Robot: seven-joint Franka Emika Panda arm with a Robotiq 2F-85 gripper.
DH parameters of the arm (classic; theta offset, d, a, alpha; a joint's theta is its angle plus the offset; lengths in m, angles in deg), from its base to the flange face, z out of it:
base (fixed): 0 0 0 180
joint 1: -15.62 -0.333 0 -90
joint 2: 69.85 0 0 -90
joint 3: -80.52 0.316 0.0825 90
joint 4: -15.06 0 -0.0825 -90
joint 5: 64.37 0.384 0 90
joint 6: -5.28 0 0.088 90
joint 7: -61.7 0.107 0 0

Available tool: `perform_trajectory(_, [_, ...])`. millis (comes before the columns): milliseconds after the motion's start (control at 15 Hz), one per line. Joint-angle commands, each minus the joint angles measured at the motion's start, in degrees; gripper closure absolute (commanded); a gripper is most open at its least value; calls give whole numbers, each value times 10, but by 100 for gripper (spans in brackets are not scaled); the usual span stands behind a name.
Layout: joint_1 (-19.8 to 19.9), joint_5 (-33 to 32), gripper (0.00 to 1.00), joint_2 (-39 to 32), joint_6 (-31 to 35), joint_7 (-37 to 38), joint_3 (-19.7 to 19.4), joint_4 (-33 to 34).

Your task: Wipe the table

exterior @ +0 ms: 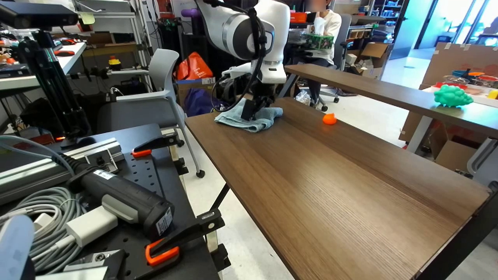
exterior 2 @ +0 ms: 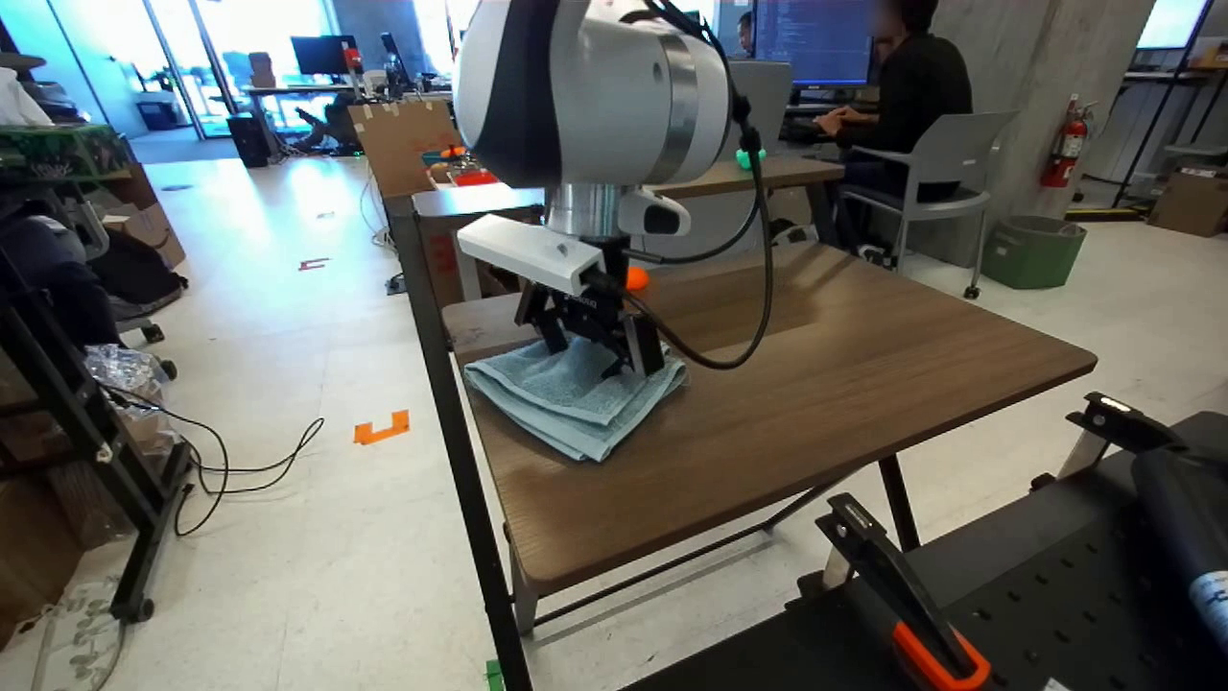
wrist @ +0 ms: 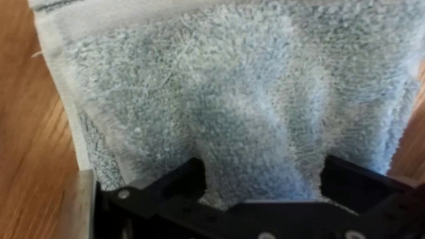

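1. While your cloth point(exterior 2: 566, 408) lies folded on the table point(exterior: 319, 167), it covers only a patch near one short end, so the wiping looks to be at an early stage.
2. Your gripper point(wrist: 263, 174) is down at the cloth with its jaws spread well apart, the fabric bulging between them; you have no firm pinch that shows.
3. You see no wet trail or streak, so you cannot tell what is wiped; by judgement, most of the length is left, including around the orange object point(exterior: 329, 119) near a long edge.
4. Your table stands between the black bench point(exterior 2: 1036, 576) and the second table point(exterior: 389, 93), one end under the arm point(exterior 2: 614, 106).
5. Its long axis follows the wood grain, away from the cloth's end and roughly alongside the second table; a plain rectangle, it gives you no front.
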Motion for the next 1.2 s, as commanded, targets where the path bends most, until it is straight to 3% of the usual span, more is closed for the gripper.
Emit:
perform_trajectory(0, [0, -16, 0, -7, 0, 19, 0, 11])
perform_trajectory(400, [-6, -23, 0, -22, -22, 48, -17, 37])
perform_trajectory(1133, [73, -35, 0, -94, -155, 233, -78, 139])
